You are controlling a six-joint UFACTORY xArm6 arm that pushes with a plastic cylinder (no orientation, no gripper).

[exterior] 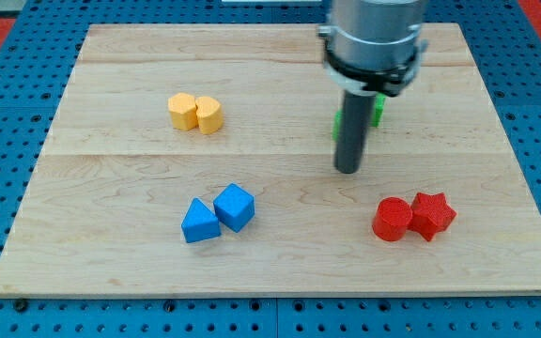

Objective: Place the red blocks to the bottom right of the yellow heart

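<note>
Two red blocks sit touching at the view's lower right: a red cylinder and a red star-shaped block to its right. Two yellow blocks touch at the upper left: a yellow hexagon-like block and a second yellow block, whose shapes are hard to tell; either may be the heart. My tip rests on the board above and left of the red cylinder, far right of the yellow blocks, touching no block.
A blue triangular block and a blue cube touch at the lower middle-left. A green block is mostly hidden behind the rod. The wooden board lies on a blue pegboard.
</note>
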